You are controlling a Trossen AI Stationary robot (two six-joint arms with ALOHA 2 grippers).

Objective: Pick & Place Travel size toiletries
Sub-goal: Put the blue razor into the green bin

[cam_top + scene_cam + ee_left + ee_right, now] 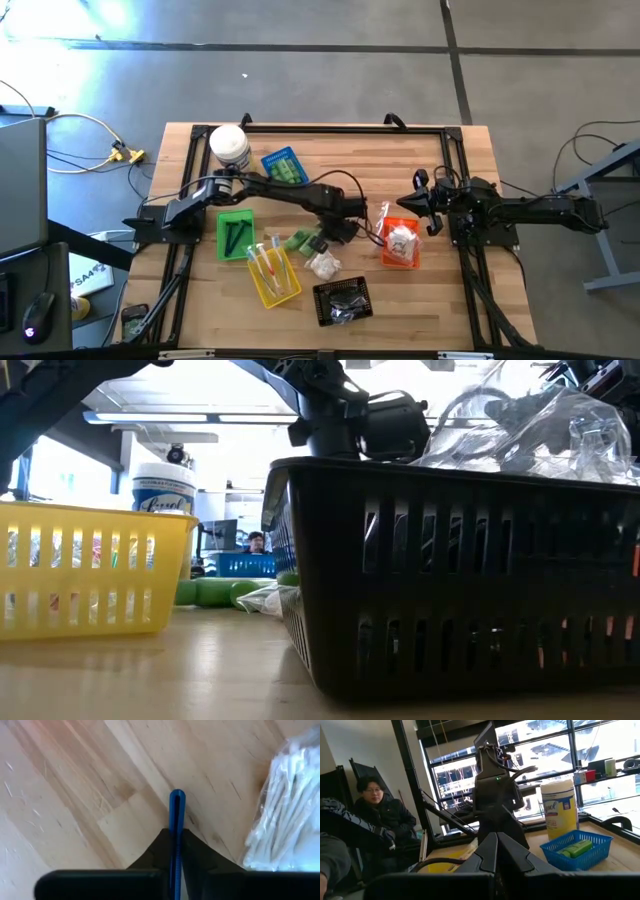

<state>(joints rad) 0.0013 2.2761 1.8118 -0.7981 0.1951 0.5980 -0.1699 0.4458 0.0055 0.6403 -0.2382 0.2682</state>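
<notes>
My left gripper (pixel 345 232) reaches to the table's middle and points steeply down; it is shut on a thin blue item (pixel 177 805). Beside it lies a clear packet of white sticks (pixel 290 810). Green bottles (pixel 300 242) and a white puffy packet (pixel 325 265) rest loose on the wood. More toiletries sit in baskets: black combs in the green one (pixel 236 232), green bottles in the blue one (pixel 284 165), toothbrushes in the yellow one (pixel 272 272), packets in the orange one (pixel 400 243). My right gripper (pixel 420 200) waits shut at the right. My left gripper pinches the thin blue item between its two fingers (pixel 197 850), coming from above and slanting down. The item's rounded end (pixel 177 796) sticks out past the fingertips, seen edge-on. Whether that end touches the table, I cannot tell.
A big white jar (pixel 229 146) stands at the far left. A black basket (pixel 343 300) of clear wraps sits near the front edge and fills the low view. A person (pixel 375 815) sits beyond the table. Bare wood lies at the front left.
</notes>
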